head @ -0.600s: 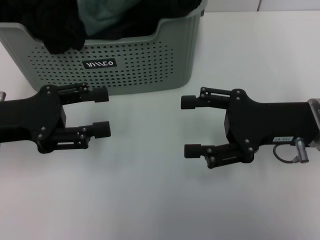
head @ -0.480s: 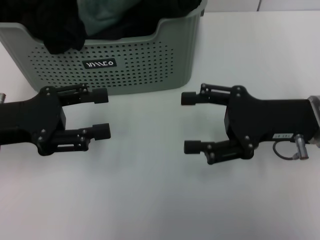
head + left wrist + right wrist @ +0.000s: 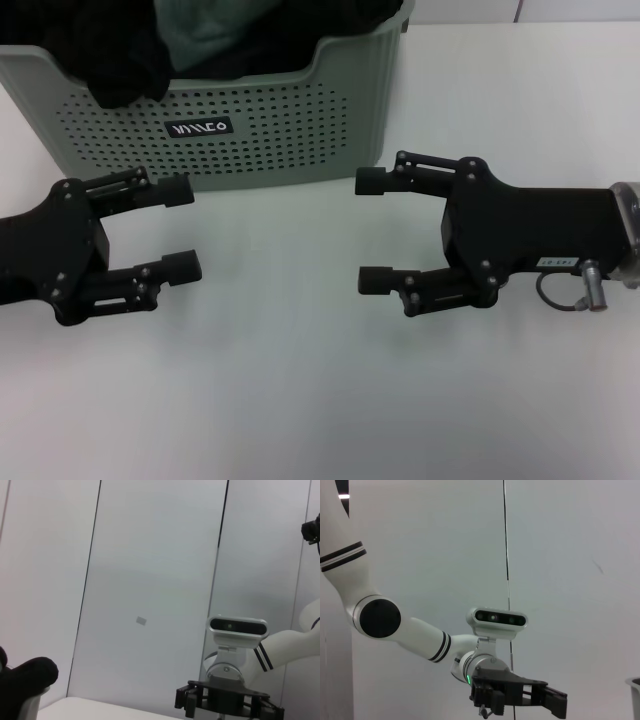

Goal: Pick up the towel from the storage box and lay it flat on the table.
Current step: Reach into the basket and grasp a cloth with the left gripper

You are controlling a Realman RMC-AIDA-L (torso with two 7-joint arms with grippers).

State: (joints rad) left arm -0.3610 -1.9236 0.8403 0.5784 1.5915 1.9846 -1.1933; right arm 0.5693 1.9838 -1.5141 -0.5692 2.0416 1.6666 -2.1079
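Observation:
The pale sage-green storage box [image 3: 300, 130] with round holes and a black label stands at the back left of the white table [image 3: 300, 400]. The teal-green towel [image 3: 205, 30] lies bunched inside it, between black cloths [image 3: 110, 60]. My left gripper [image 3: 180, 228] is open and empty, hovering in front of the box's left half. My right gripper [image 3: 368, 230] is open and empty, in front of the box's right corner. The two grippers face each other. The right gripper also shows far off in the left wrist view [image 3: 225, 702], and the left gripper in the right wrist view [image 3: 517, 697].
Black cloths hang over the box's left rim; one shows in the left wrist view [image 3: 25, 680]. The bare table spreads in front of and to the right of the box. Grey wall panels fill both wrist views.
My left gripper has drawn back to the left, away from the middle. My right gripper has shifted slightly left and farther from me. Both stay open.

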